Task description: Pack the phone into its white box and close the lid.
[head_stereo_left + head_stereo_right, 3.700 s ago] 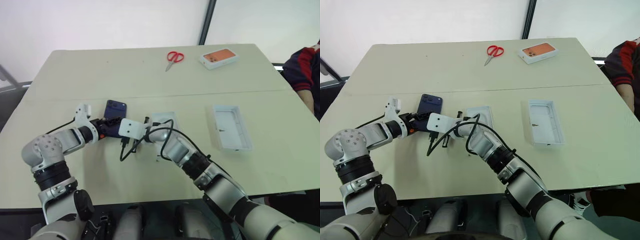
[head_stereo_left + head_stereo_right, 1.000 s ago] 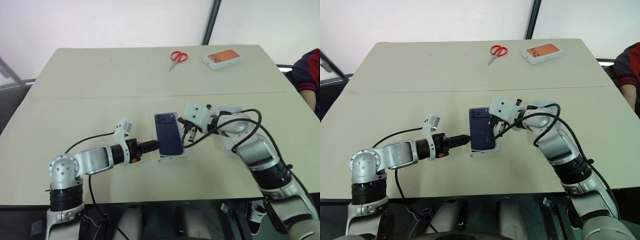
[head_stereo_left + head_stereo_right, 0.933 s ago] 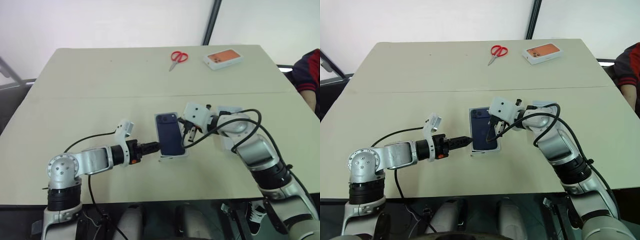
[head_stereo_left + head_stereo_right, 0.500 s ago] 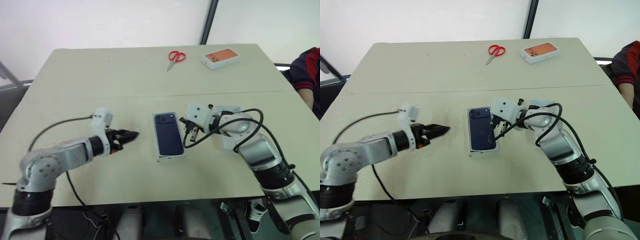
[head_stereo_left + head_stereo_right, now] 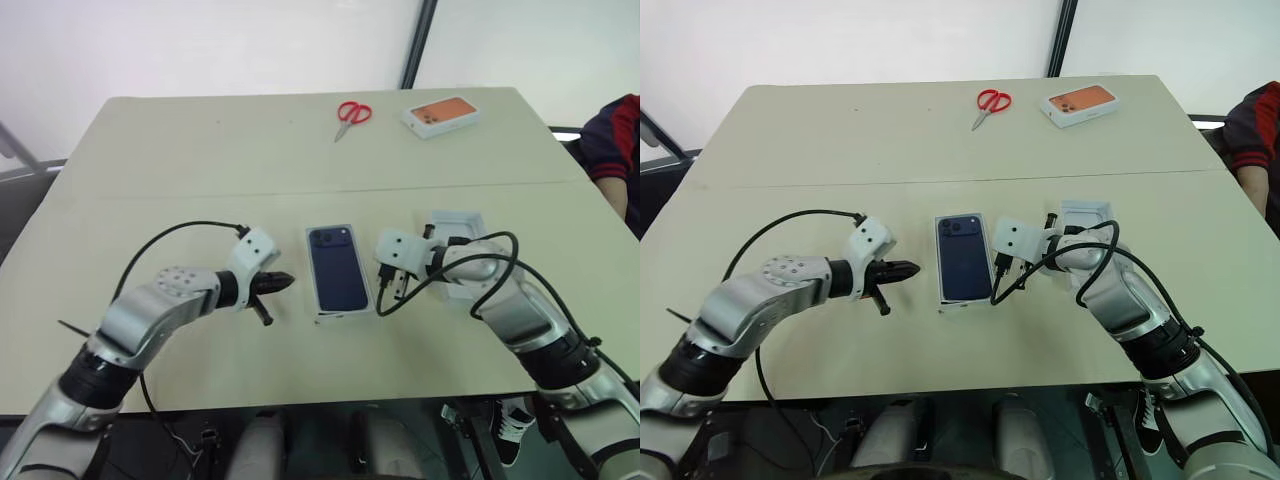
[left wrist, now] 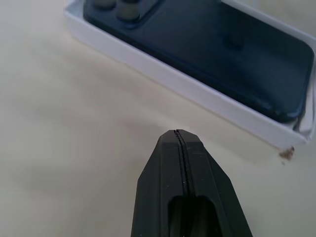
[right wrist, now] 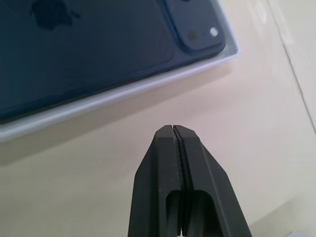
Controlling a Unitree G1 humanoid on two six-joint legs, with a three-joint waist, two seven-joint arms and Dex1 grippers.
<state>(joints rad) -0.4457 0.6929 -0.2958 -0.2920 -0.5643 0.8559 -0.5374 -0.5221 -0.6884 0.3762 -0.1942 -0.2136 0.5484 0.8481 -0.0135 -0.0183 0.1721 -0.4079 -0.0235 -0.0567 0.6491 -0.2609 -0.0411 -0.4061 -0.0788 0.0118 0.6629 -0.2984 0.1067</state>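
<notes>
The dark navy phone [image 5: 338,268] lies back-up inside the white box [image 5: 345,313], its camera cluster at the far end. My left gripper [image 5: 286,281] is shut and empty, pointing at the box's left wall a short way off; the left wrist view shows its closed fingertips [image 6: 176,136] just short of that wall [image 6: 197,94]. My right gripper [image 5: 998,270] is shut and empty beside the box's right wall, fingertips [image 7: 173,131] apart from the rim [image 7: 113,94]. The lid [image 5: 457,222] lies open side up behind my right forearm, partly hidden.
Red scissors [image 5: 352,112] and an orange-faced white box [image 5: 441,115] lie at the table's far edge. A person's sleeve [image 5: 620,130] shows at the right edge. Black cables loop off both wrists over the table.
The left gripper let go of the phone's left edge, swung away left, shut, and came back beside the box. The right gripper backed off to the right. The phone now lies flat in the box.
</notes>
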